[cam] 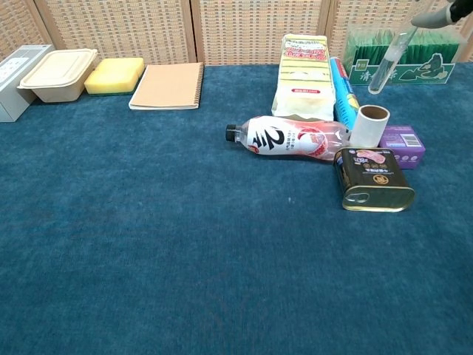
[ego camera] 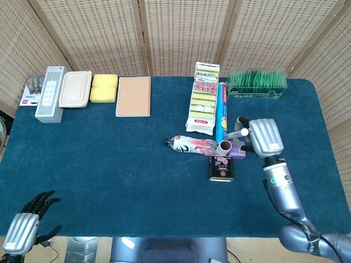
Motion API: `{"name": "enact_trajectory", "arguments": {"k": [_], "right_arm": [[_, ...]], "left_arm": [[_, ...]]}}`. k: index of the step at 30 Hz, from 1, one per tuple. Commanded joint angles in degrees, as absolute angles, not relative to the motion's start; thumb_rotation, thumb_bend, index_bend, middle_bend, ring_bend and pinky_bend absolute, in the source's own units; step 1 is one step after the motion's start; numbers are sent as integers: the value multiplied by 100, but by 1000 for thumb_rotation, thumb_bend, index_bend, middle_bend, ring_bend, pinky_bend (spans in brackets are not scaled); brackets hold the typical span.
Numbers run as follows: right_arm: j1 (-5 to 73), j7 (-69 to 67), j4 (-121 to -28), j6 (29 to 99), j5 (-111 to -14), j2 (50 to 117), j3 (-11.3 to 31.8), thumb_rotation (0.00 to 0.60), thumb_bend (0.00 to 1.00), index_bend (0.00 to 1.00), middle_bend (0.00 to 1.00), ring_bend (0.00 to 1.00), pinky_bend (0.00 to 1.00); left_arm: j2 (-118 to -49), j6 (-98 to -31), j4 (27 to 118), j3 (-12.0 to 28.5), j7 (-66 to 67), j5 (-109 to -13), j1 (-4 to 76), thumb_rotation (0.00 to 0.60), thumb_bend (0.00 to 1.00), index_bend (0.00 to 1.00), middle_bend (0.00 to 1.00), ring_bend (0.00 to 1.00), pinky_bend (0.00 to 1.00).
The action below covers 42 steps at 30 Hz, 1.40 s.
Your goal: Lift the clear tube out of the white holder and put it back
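large "2" on the lying bottle [cam: 284, 138]

The right hand [cam: 443, 15] is holding the clear tube [cam: 387, 59] tilted in the air above the white holder [cam: 368, 126], which is standing upright beside the tin can [cam: 373, 180].

In the chest view my right hand [cam: 443, 15] is almost wholly cut off by the top right corner; only a grey finger and dark fingertips show, so its grip on the tube [cam: 388, 63] cannot be read there. From the head view the tube [ego camera: 237, 133] is mostly in sight, left of the hand [ego camera: 264, 137]. My left hand [ego camera: 24, 227] is cropped at the bottom edge. The print on the tin [cam: 373, 180] and the purple box [cam: 403, 138] is too small to read.
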<state>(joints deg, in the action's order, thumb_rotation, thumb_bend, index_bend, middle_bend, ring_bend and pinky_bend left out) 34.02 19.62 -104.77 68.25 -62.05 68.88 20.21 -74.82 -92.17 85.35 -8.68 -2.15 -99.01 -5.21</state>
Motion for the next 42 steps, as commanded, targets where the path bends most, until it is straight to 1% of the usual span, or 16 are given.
{"name": "enact_trajectory", "arguments": {"k": [1,4,10,11,13,15,16,18,21,24,26,28,32,34,37,42], "right_arm": [[3505,1977,-10423,6694,-5866,6655,2210,600,361,710,805,815,757],[3512,1987,-10438,6784,-5599,6608,2330,600,374,715,810,821,760],[3088,1452,-11319,6692,-6222,5921,1990,600,366,728,813,822,766],[3144,1469,-10888,6881,-5807,5975,2244,600,367,729,815,823,768],[3250,1665,-10662,6954,-5279,6098,2367,600,374,731,820,825,768],[3131,1742,-11076,6870,-5493,5916,2132,600,378,732,819,823,767],[3007,1765,-11358,6808,-5903,5713,1904,600,371,732,816,818,765],[2880,1582,-11492,6775,-6344,5518,1756,600,355,732,813,814,764],[2863,1232,-11168,7011,-6143,5686,1965,600,353,737,822,823,766],[2917,1284,-11076,7026,-5505,5863,2068,600,365,740,825,826,767],[2790,1139,-11451,6798,-5919,5638,1815,600,360,740,822,822,766],[2717,928,-11425,6946,-6212,5571,1855,600,356,740,822,823,766],[2930,1087,-10943,7046,-5396,5874,2161,600,368,743,832,832,767],[2964,1201,-11070,6905,-5218,5847,2097,600,376,743,832,831,767],[2860,1162,-11294,6801,-5619,5708,1873,600,369,743,833,834,767],[2893,1165,-11256,6840,-5340,5835,1903,600,378,749,843,844,770]], "left_arm": [[-7477,-9220,8537,-861,-223,-9897,-520,600,181,235,146,120,218],[-7477,-9248,8536,-861,-248,-9917,-524,600,181,235,146,120,217],[-7475,-9210,8507,-844,-292,-9869,-514,600,181,235,146,120,218],[-7461,-9256,8517,-865,-282,-9937,-520,600,181,235,146,120,217],[-7455,-9327,8513,-885,-301,-9988,-548,600,181,236,146,120,217],[-7463,-9363,8492,-886,-347,-9966,-578,600,181,236,146,120,218],[-7468,-9336,8488,-875,-371,-9914,-582,600,181,235,146,120,217],[-7463,-9262,8500,-851,-349,-9855,-556,600,181,235,146,120,218],[-7465,-9230,8550,-842,-235,-9893,-524,600,181,235,146,120,221],[-7466,-9336,8566,-919,-248,-10079,-546,600,182,235,146,120,221],[-7461,-9327,8543,-926,-306,-10023,-569,600,181,236,146,120,221],[-7447,-9225,8567,-866,-240,-9885,-543,600,180,236,146,120,221],[-7457,-9294,8611,-881,-181,-10002,-542,600,181,235,147,120,223],[-7465,-9356,8584,-929,-261,-10089,-563,600,181,236,146,120,223],[-7482,-9271,8521,-898,-310,-9946,-564,600,181,235,146,120,223],[-7487,-9335,8539,-922,-309,-10080,-551,600,181,235,146,120,224]]}}
